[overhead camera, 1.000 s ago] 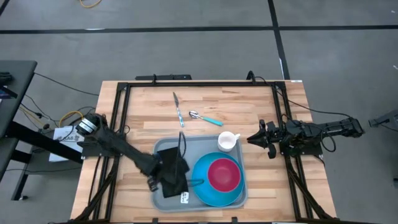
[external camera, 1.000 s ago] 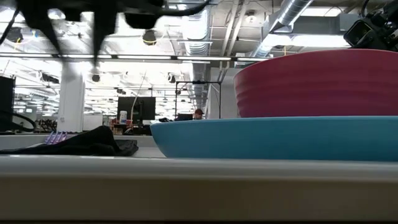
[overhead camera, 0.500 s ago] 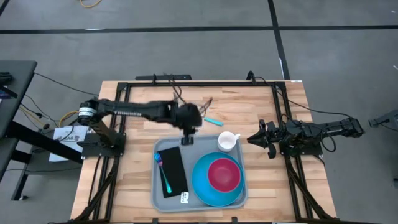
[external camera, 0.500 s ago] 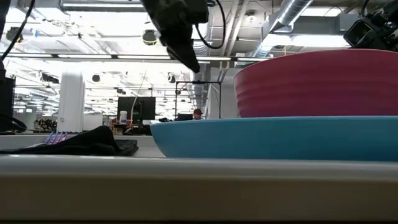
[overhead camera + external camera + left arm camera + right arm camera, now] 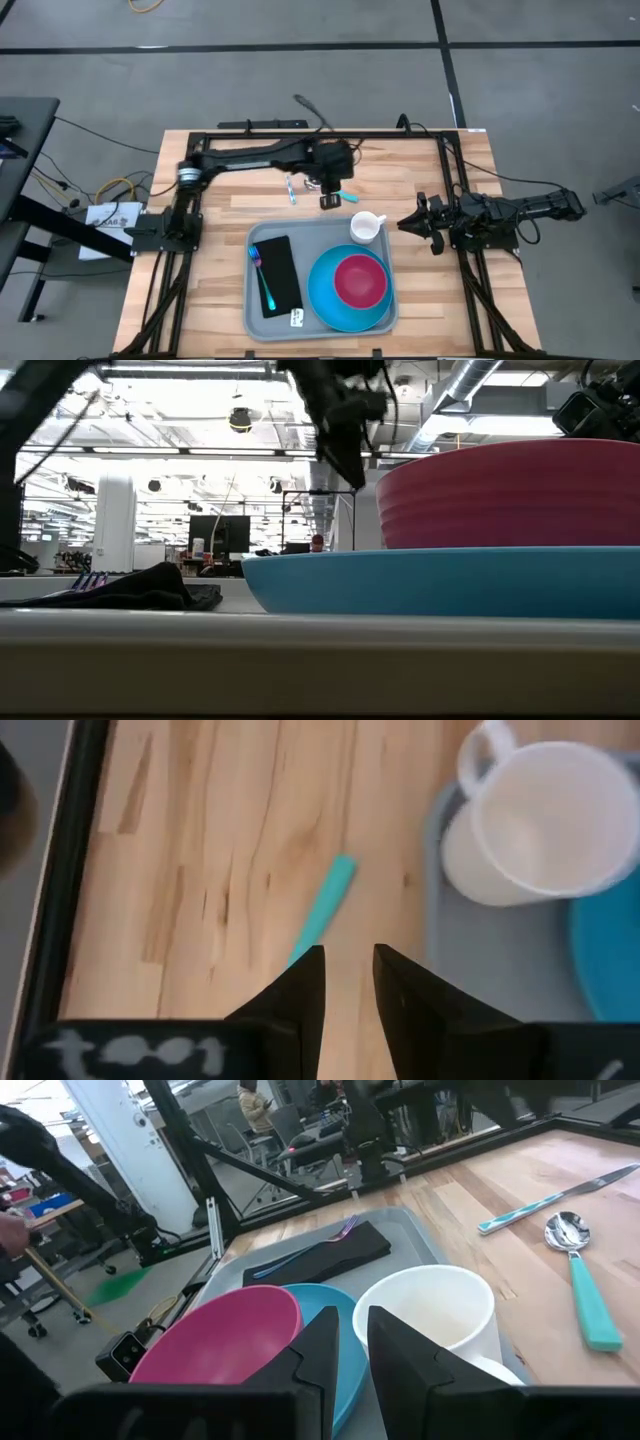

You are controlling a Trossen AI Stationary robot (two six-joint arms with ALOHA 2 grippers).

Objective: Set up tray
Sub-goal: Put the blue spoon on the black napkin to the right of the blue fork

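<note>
Table (image 5: 230,215): pale wood, showing matt grain. Tray (image 5: 255,315): smooth grey-blue plastic. Napkin (image 5: 281,275): black cloth. Cup (image 5: 535,825): white, looking matt.

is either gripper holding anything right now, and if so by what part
No, nothing is held. The left gripper hovers empty over the teal spoon handle beside the tray, fingers nearly together. The right gripper waits empty near the white cup.

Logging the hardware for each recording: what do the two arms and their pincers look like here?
Both arms are dark, near-black and slim, built of jointed segments. The left arm has a silvery ring at its base joint and thin cables looping off near the wrist. The left pincer has two flat, black, tapering fingers, with white lettering on the body behind them. The right pincer shows the same black finger pair.
</note>
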